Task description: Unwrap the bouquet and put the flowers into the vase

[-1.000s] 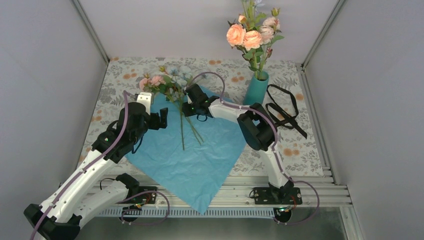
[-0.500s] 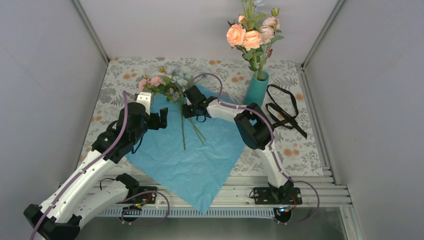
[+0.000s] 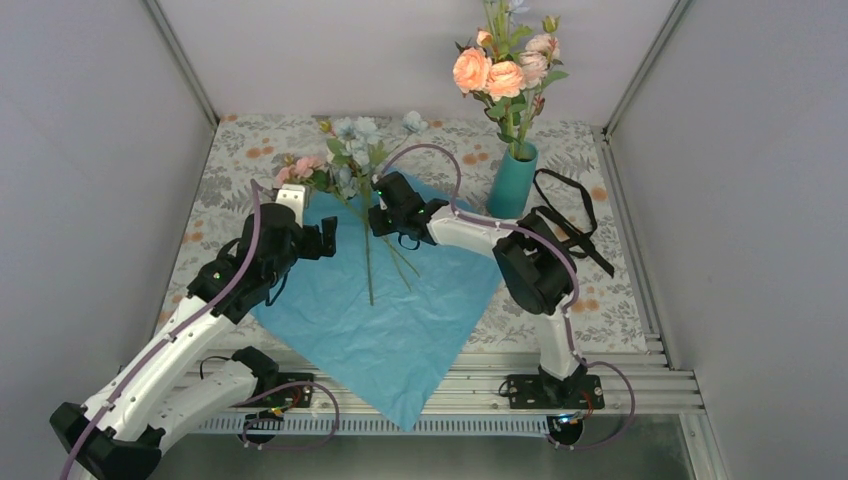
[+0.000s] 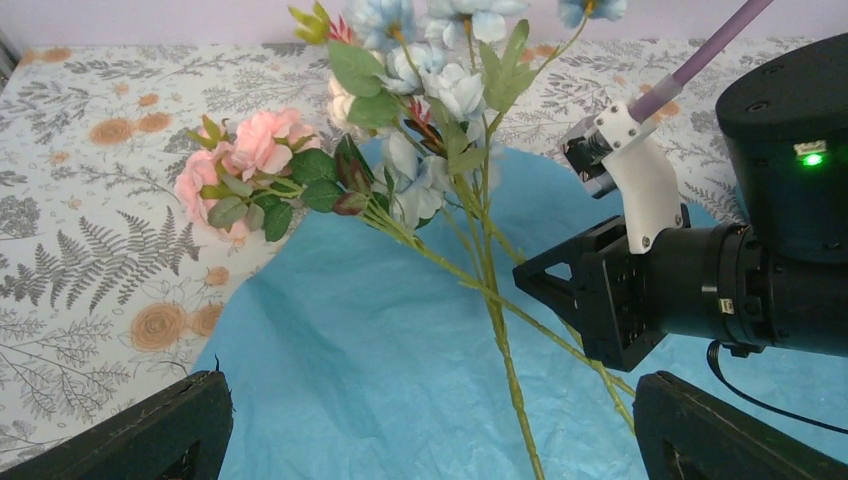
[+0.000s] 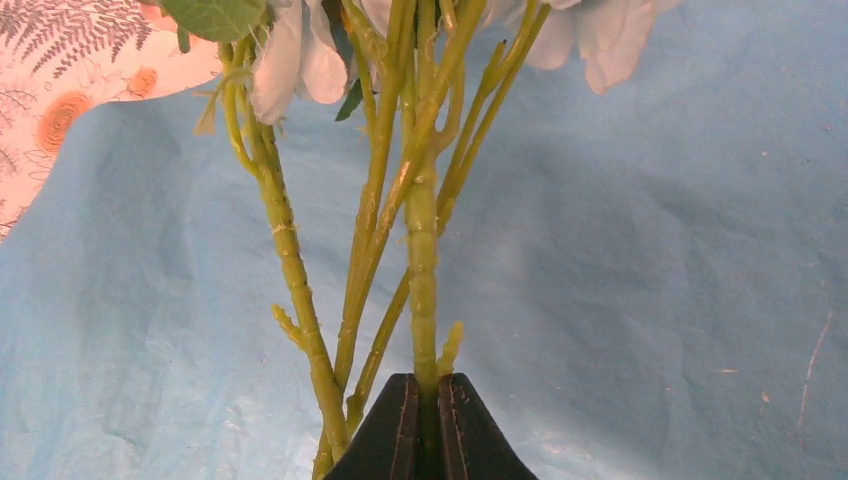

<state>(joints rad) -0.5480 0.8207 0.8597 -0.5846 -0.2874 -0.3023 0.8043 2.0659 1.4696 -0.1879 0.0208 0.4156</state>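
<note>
Now, stem [image 5: 422, 260] (green) in right pincer [image 5: 421, 388]

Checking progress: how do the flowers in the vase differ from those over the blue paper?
The vase flowers stand upright in the vase; the paper flowers are held at a slant over the blue paper. The vase flowers are mostly peach and pink roses; the paper flowers mix pale-blue blossoms with pink. Nothing grips the vase flowers; the right gripper is shut on one paper-flower stem. Both have green stems.
</note>
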